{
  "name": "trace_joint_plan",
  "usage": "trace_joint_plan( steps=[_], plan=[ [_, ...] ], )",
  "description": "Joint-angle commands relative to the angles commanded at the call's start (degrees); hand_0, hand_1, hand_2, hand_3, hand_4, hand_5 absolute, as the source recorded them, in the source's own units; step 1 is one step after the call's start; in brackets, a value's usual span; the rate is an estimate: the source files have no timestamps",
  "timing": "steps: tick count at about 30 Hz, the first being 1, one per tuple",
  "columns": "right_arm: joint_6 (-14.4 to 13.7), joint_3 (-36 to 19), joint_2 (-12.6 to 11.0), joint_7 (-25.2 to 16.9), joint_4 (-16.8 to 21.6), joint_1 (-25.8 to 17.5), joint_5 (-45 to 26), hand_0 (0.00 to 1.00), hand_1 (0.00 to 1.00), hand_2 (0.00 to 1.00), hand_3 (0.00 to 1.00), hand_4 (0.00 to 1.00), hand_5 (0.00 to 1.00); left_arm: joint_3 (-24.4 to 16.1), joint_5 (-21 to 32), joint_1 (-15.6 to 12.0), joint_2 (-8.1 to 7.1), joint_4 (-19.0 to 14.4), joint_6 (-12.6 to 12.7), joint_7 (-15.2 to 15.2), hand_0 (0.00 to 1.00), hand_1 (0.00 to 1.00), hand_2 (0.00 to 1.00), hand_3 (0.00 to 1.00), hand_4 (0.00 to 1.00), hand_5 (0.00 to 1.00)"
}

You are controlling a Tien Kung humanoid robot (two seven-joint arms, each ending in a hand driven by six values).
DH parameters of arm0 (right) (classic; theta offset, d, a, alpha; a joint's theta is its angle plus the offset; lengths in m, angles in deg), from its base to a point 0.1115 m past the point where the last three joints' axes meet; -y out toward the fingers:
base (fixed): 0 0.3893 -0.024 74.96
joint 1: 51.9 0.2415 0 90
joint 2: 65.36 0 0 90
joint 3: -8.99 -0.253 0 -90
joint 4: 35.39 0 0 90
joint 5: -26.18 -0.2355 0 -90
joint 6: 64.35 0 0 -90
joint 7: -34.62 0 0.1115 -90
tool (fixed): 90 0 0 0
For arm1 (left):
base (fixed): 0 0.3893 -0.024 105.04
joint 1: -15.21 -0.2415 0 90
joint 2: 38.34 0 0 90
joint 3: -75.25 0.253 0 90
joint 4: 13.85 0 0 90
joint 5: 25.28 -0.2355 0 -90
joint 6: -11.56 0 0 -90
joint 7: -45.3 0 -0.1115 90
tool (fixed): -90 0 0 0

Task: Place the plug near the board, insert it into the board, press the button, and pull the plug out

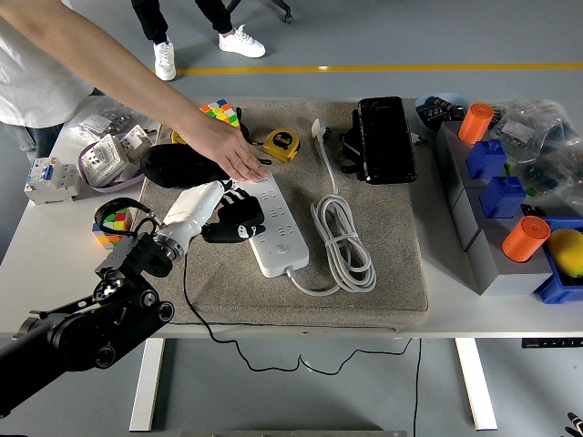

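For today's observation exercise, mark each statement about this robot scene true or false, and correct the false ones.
1. A person's hand rests on the far end of the white power strip. True.
2. The left robot hand holds a black plug at the strip's left edge. True.
3. The strip's white cable lies stretched straight. False: it lies coiled to the strip's right.
4. The yellow tape measure sits on the bare table. False: it sits on the grey mat.
5. The right robot hand presses the strip. False: it is out of view.
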Motion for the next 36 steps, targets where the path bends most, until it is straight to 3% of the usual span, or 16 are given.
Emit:
trace_joint_plan(
  steps=[3, 4, 9, 10, 15, 16, 26, 36],
  plan=[
    [0.0, 0.0, 0.0, 0.0, 0.0, 0.1, 0.0, 0.607, 0.659, 0.641, 0.527, 0.814, 0.48, 0.1, -0.2, 0.2, 0.15, 0.4, 0.3, 0.1, 0.501, 0.523, 0.559, 0.606, 0.937, 0.423],
    [0.0, 0.0, 0.0, 0.0, 0.0, 0.1, 0.0, 0.607, 0.659, 0.641, 0.526, 0.813, 0.48, 0.2, -0.4, 0.3, 0.19, 0.4, 0.4, 0.1, 0.428, 0.455, 0.522, 0.561, 0.881, 0.286],
    [0.0, -0.2, 0.0, 0.0, 0.0, 0.1, 0.0, 0.607, 0.659, 0.641, 0.526, 0.813, 0.48, 0.4, -0.6, 0.4, 0.34, 0.8, 1.7, 1.0, 0.428, 0.455, 0.522, 0.561, 0.881, 0.286],
    [0.0, -0.2, 0.0, 0.0, 0.0, 0.0, 0.0, 0.607, 0.659, 0.64, 0.527, 0.813, 0.479, 0.5, -0.8, 0.4, 0.39, 1.0, 2.0, 1.1, 0.388, 0.42, 0.507, 0.544, 0.836, 0.159],
    [0.0, -0.2, 0.0, 0.0, 0.0, -0.1, 0.0, 0.607, 0.659, 0.64, 0.527, 0.813, 0.479, 0.7, -1.0, 0.4, 0.59, 1.4, 3.8, 2.4, 0.388, 0.42, 0.507, 0.544, 0.836, 0.159],
    [0.0, -0.2, 0.0, 0.0, 0.0, -0.1, 0.0, 0.607, 0.659, 0.639, 0.525, 0.812, 0.478, 0.8, -1.2, 0.4, 0.62, 1.4, 4.0, 2.5, 0.311, 0.373, 0.442, 0.532, 0.78, 0.06],
    [0.1, -0.4, 0.2, -0.1, -0.1, 0.0, 0.0, 0.606, 0.659, 0.639, 0.525, 0.812, 0.478, 0.7, 4.1, 0.2, 0.49, 1.8, 7.5, 7.2, 0.29, 0.342, 0.414, 0.522, 0.745, 0.012],
    [0.1, -0.4, 0.1, -0.1, -0.1, 0.0, 0.1, 0.606, 0.659, 0.638, 0.526, 0.812, 0.479, -3.4, 5.0, -1.3, -0.6, 0.5, 8.1, 9.4, 0.279, 0.331, 0.391, 0.515, 0.76, 0.035]
  ],
)
